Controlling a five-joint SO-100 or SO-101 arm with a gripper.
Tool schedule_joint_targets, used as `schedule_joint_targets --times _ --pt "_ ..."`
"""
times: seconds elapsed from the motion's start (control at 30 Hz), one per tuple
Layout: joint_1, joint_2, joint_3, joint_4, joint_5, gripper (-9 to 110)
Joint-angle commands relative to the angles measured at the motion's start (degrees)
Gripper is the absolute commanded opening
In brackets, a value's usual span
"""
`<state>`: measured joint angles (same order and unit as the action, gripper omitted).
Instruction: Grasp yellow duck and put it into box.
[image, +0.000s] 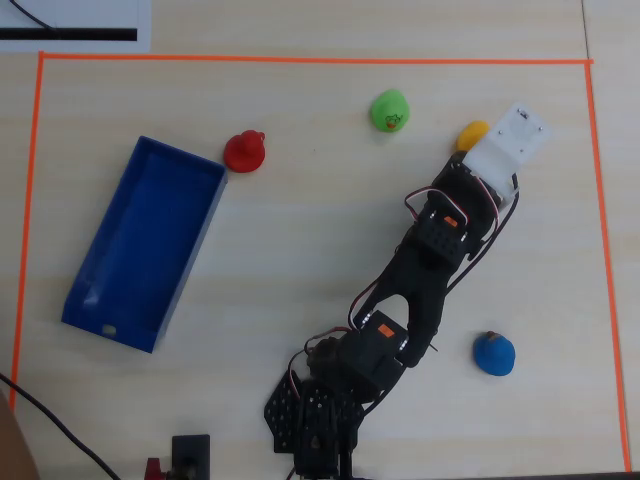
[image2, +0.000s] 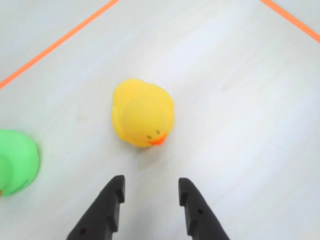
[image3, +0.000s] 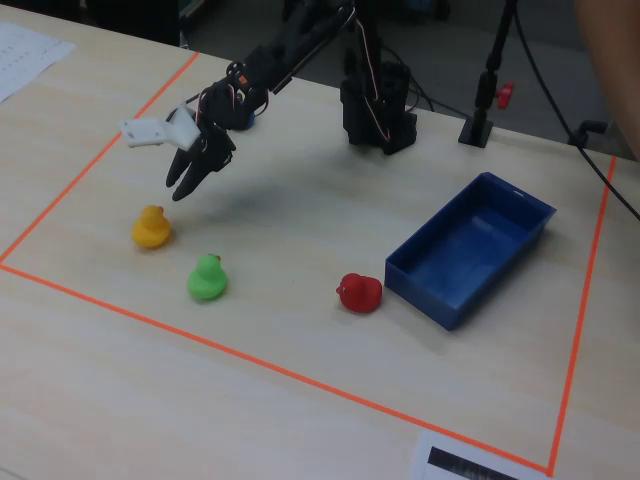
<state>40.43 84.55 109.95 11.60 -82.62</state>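
The yellow duck (image2: 142, 113) with an orange beak sits on the table just ahead of my gripper (image2: 150, 186) in the wrist view; it faces the jaws. My black jaws are open and empty, apart from the duck. In the fixed view the gripper (image3: 183, 189) hovers above and right of the duck (image3: 150, 226). In the overhead view the duck (image: 472, 134) peeks out beside the white wrist part. The dark blue box (image: 145, 243) lies far left in the overhead view and at the right in the fixed view (image3: 470, 247), with nothing in it.
A green duck (image3: 207, 277) stands close to the yellow one, at the left edge of the wrist view (image2: 17, 161). A red duck (image: 244, 151) sits by the box's corner. A blue duck (image: 494, 353) lies beside the arm. Orange tape (image: 300, 60) frames the workspace.
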Motion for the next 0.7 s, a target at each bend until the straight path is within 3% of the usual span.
schedule_joint_targets --times 0.0,0.67 --pt "-0.7 -2.0 -6.8 -0.8 0.6 14" --pt "-2.4 -19.5 -25.5 3.1 1.9 16"
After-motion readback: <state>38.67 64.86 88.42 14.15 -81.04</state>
